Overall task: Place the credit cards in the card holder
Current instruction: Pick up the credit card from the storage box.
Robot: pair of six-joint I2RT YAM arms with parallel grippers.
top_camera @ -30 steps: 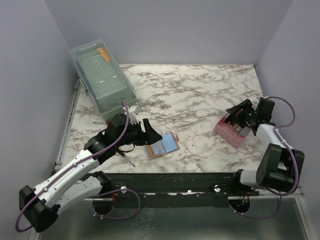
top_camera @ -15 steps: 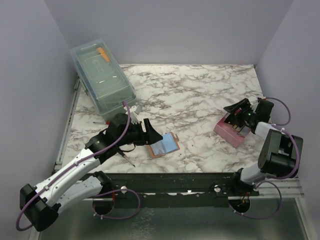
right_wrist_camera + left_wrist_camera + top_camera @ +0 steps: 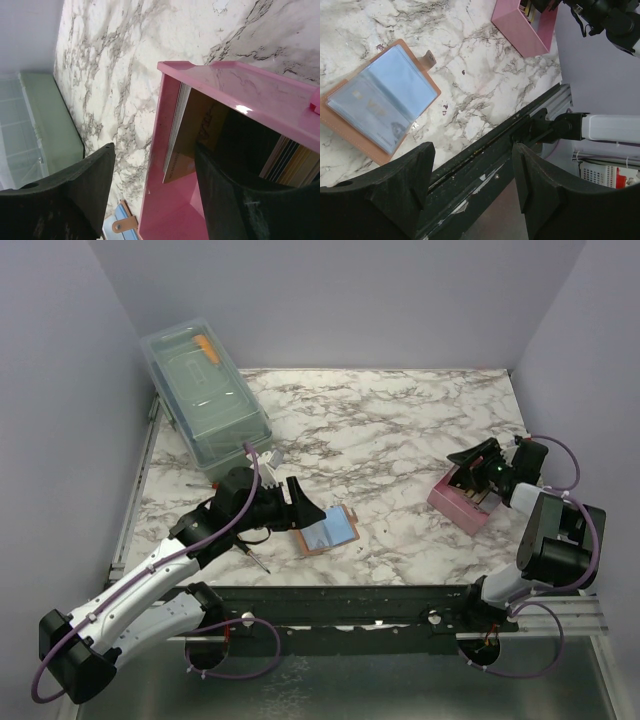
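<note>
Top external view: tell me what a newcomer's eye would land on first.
The pink tray at the right, credit cards standing on edge inside, with the right gripper open over it. Near the front edge, the card holder lies open showing pale blue, the left gripper open beside it. A clear lidded bin sits back left.
</note>
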